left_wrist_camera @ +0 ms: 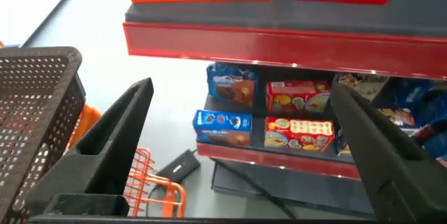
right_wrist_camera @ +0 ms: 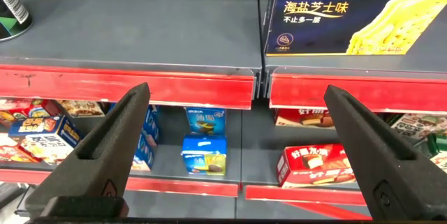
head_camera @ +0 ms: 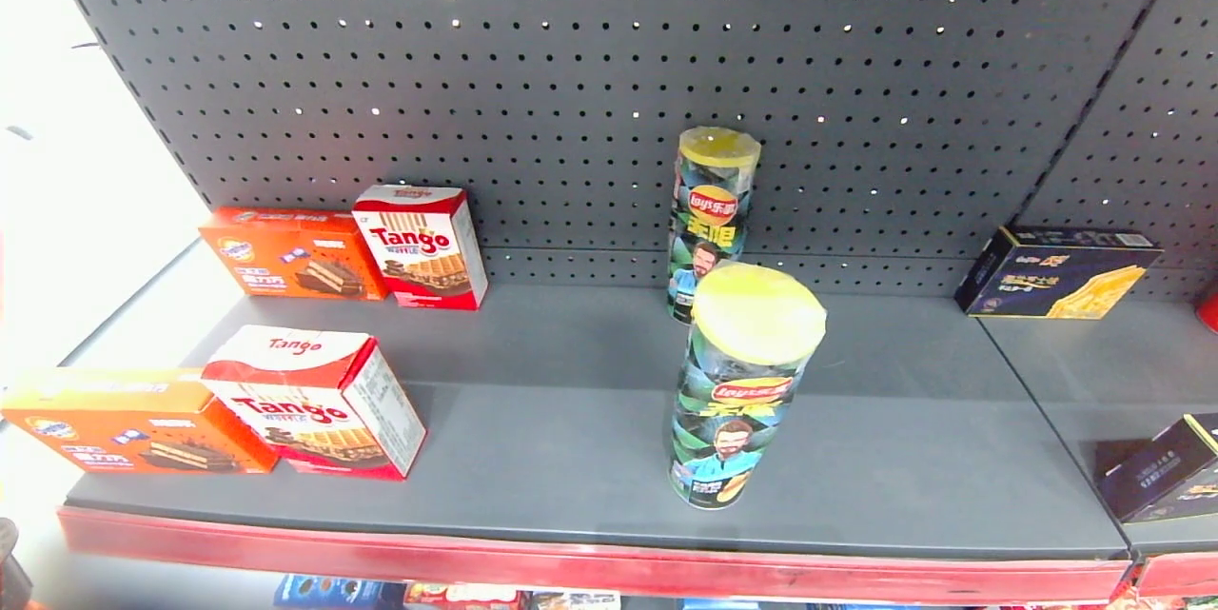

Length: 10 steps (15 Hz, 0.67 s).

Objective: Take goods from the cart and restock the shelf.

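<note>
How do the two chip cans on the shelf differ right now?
The front can stands mid-shelf toward the red edge; the back can stands back by the pegboard. The front can shows whole; the back can's base is partly hidden behind it. Both are upright, yellow-lidded, same print.

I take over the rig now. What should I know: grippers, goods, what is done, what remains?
Left gripper: open, empty, low beside the black basket.
Right gripper: open, empty, facing the shelf.
Shelved: two upright chip cans, two red wafer boxes, two orange boxes, dark boxes at right.
Left: bare room remains; probably fetch more goods.
</note>
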Tool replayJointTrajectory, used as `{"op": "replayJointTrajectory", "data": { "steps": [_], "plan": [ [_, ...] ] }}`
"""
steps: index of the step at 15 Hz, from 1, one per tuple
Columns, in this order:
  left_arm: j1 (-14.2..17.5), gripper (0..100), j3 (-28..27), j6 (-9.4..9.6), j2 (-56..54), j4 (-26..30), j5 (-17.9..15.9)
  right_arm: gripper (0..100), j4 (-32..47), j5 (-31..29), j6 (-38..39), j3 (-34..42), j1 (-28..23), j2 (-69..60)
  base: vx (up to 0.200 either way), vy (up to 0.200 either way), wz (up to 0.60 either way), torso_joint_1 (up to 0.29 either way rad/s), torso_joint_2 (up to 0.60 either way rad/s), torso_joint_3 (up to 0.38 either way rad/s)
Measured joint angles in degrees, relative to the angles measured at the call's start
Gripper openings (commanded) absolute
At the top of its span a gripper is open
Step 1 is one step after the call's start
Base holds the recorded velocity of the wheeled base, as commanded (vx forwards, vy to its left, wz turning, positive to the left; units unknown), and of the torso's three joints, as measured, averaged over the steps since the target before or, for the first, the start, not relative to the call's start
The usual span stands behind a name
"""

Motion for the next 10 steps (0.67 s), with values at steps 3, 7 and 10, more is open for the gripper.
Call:
{"op": "replayJointTrajectory", "data": {
  "steps": [3, 7, 10],
  "plan": [
    [-2.29, 100, 0.0, 0.02, -3.51, -0.06, 0.79, 100, 0.0, -0.02, 0.02, 0.0, 0.0, 0.0, 0.0, 0.0, 0.0, 0.0, 0.0, 0.0],
    [-2.71, 100, 0.0, 0.1, -5.18, -0.04, -1.54, 100, 0.0, 0.02, 0.0, 0.0, 0.0, 0.0, 0.0, 0.0, 0.0, 0.0, 0.0, 0.0],
    [-2.86, 100, 0.0, 0.22, -5.44, 0.02, -6.75, 100, 0.0, -0.02, 0.0, 0.0, 0.0, 0.0, 0.0, 0.0, 0.0, 0.0, 0.0, 0.0]
  ]
}}
